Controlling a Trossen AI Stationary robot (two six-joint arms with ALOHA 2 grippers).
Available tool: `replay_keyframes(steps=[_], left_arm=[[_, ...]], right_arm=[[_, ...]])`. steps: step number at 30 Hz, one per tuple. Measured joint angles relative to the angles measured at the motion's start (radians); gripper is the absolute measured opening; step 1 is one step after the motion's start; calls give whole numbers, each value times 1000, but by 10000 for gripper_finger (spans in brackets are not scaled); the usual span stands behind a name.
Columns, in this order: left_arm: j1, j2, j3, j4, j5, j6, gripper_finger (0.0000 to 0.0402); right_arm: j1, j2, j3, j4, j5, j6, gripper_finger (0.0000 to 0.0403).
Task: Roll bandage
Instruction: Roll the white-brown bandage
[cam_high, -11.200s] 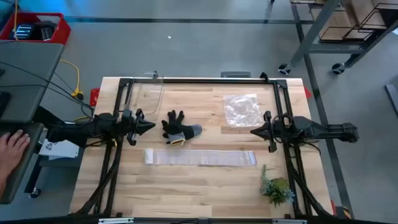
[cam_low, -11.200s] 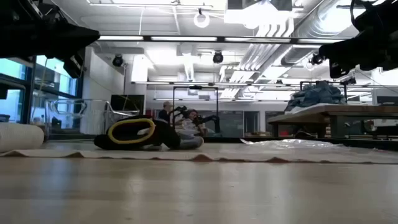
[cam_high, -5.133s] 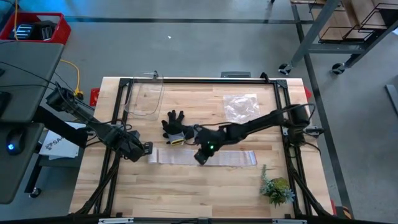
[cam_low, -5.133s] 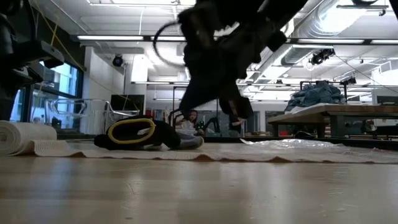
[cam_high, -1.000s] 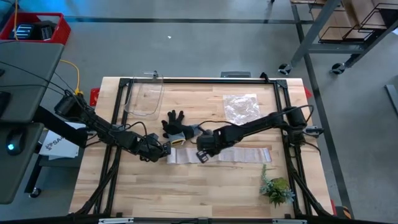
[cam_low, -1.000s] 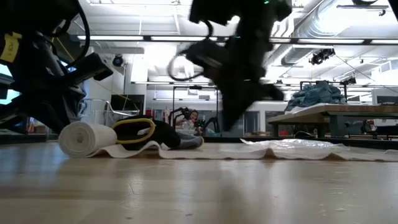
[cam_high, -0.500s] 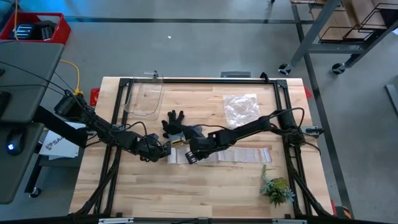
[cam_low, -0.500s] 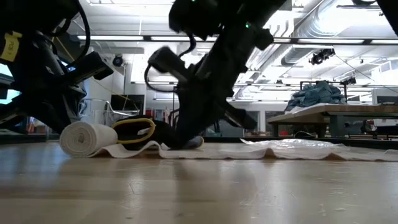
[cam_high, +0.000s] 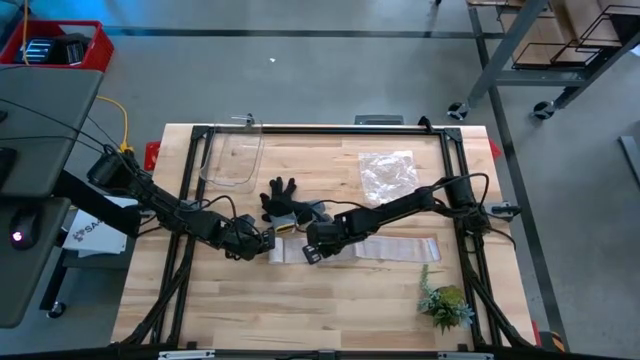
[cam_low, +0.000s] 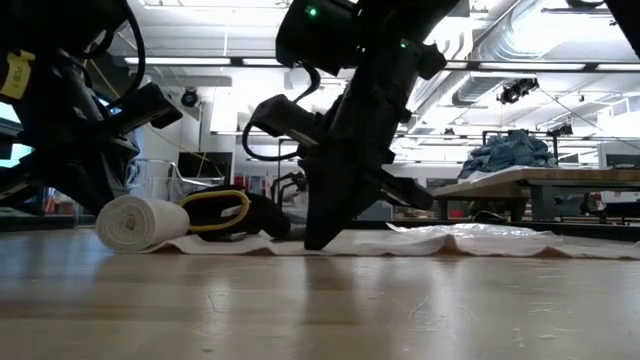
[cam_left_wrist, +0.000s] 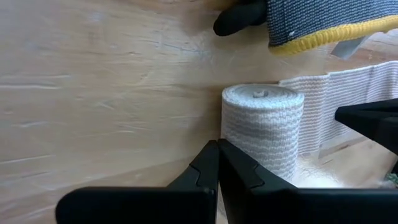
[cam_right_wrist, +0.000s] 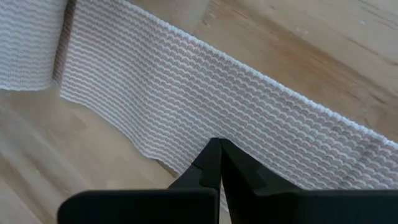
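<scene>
Midway across the table (cam_high: 200, 300), the bandage (cam_high: 380, 247) lies lengthwise between two closed grippers, roll (cam_low: 140, 222) just ahead of the left gripper (cam_high: 268, 240), right gripper (cam_high: 306, 255) pinning the flat strip.

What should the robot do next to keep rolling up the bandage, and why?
Probably the left gripper, shut behind the rolled part, should nudge it further along the flat strip. The bandage is only partly rolled, and the shut right gripper is pressing the strip down just ahead.
</scene>
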Motion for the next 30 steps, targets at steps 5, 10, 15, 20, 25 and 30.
replay_keyframes(steps=[5,10,15,20,25,30], left_arm=[[0,0,0,-1,0,4,0],[0,0,0,0,0,8,0],[-1,0,0,1,10,10,0],[-1,0,0,-3,23,10,0],[-1,0,0,17,19,-6,0],[0,0,0,25,11,-9,0]], right_arm=[[0,0,0,-33,0,16,0],[0,0,-1,-34,1,10,0],[0,1,-1,-44,5,9,0],[0,1,-2,-58,9,7,0],[0,1,-2,-58,9,7,0],[1,1,-3,-57,17,9,0]])
